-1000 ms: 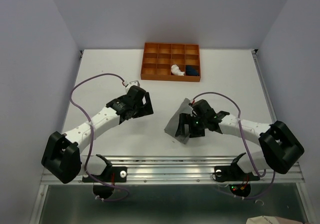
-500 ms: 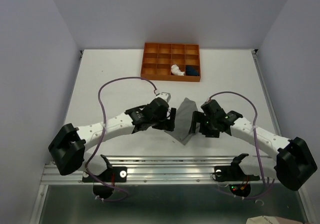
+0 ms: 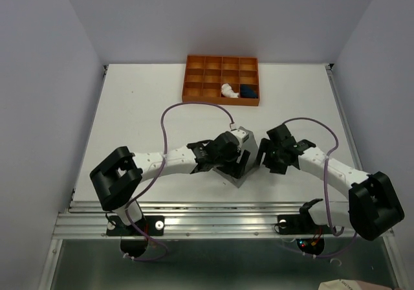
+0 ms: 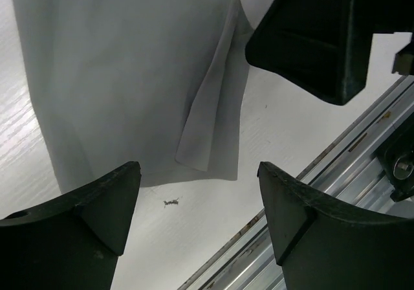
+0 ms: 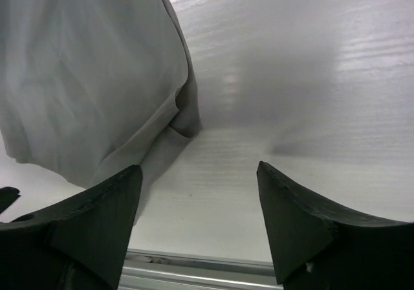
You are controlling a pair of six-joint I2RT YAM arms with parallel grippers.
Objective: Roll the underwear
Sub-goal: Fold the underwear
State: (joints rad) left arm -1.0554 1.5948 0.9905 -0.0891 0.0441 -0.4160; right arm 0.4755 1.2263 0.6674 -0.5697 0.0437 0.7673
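Directly under left hand (image 4: 197, 168), grey underwear (image 4: 116, 76); right hand (image 5: 197, 168) beside its edge; both hands wide, gripping nothing

Plain grey underwear (image 4: 116, 76), orange tray (image 3: 207, 101), wht table (image 3: 142, 109)

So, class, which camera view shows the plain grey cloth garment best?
Left wrist: the plain grey cloth garment spreads widest there, folded edge clear. Right wrist shows one side; top external only a sliver.

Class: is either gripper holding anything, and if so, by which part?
Nothing is held. The left gripper stands open above and the right gripper open beside the grey underwear, which lies on the table.
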